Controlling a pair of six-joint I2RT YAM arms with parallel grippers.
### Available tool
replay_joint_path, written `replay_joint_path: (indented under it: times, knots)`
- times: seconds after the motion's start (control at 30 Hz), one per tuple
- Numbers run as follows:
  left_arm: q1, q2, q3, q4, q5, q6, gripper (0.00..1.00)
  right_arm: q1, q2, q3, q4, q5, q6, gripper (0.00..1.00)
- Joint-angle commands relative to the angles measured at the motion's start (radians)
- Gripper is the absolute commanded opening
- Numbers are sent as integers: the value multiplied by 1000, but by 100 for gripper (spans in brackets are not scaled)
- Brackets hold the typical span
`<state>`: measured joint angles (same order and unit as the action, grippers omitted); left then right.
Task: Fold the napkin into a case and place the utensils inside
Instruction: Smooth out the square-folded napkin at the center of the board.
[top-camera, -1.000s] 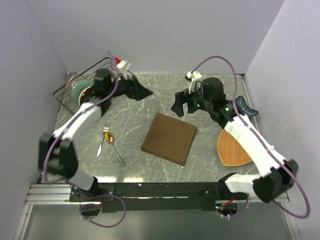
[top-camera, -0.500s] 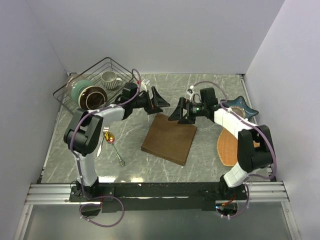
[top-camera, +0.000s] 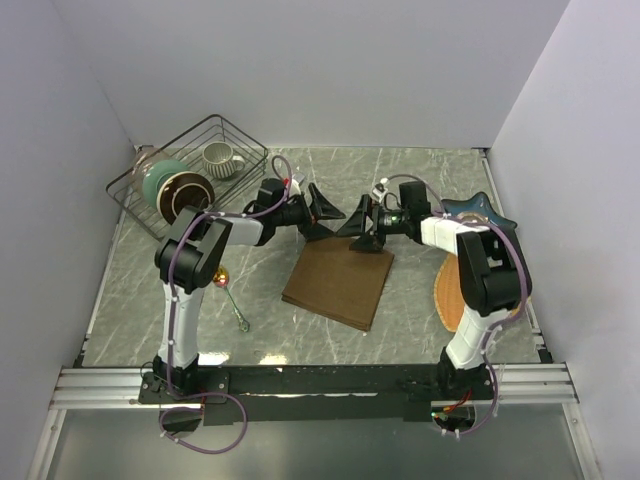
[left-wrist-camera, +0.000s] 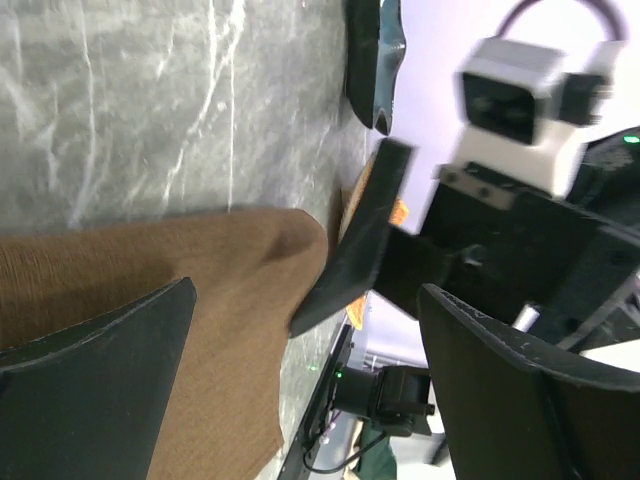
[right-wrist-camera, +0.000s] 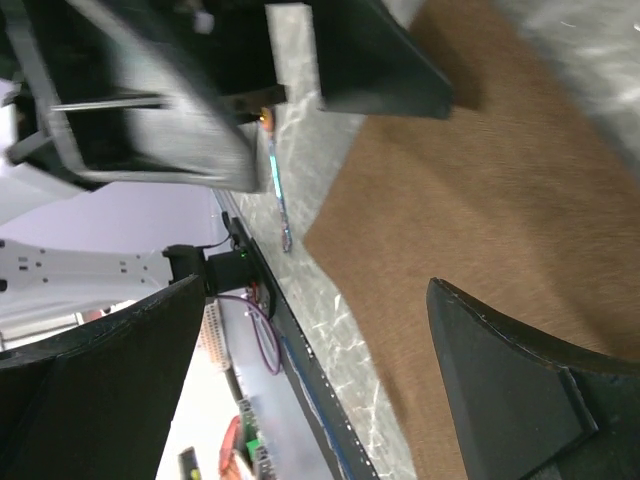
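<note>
The dark-brown napkin (top-camera: 338, 282) lies flat as a square in the middle of the table. My left gripper (top-camera: 326, 212) hangs open low over its far corner, and the cloth (left-wrist-camera: 180, 300) shows below its fingers. Facing it, my right gripper (top-camera: 357, 224) is also open over the far edge, with the cloth (right-wrist-camera: 480, 180) beneath it. Nothing sits between either pair of fingers, and the two grippers nearly meet tip to tip. The utensils (top-camera: 232, 298) lie left of the napkin, partly hidden by the left arm. One slim handle (right-wrist-camera: 280, 200) shows in the right wrist view.
A black wire basket (top-camera: 150, 170) at the back left holds a mug (top-camera: 220, 157) and bowls (top-camera: 172, 192). An orange-tan woven mat (top-camera: 452, 300) lies at the right, half under the right arm. A dark blue star-shaped dish (top-camera: 478, 210) sits behind it.
Both arms have swung inward and down from the back of the table to the napkin's far edge. The grippers stayed open. The napkin and utensils have not moved.
</note>
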<state>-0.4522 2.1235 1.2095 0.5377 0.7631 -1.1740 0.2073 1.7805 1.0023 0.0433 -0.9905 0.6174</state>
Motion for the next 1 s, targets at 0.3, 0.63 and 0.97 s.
replay_joint_path:
  times: [0.3,0.63,0.97]
  knots:
    - [15,138,61,-30,-27,-19,99,-109,220,35,-66,-83,-119,100]
    - [43,145,48,-88,-48,8,99,-189,211,-33,-267,-126,-304,100]
    - [24,17,41,-50,59,106,99,-184,41,-21,-248,-197,-220,100]
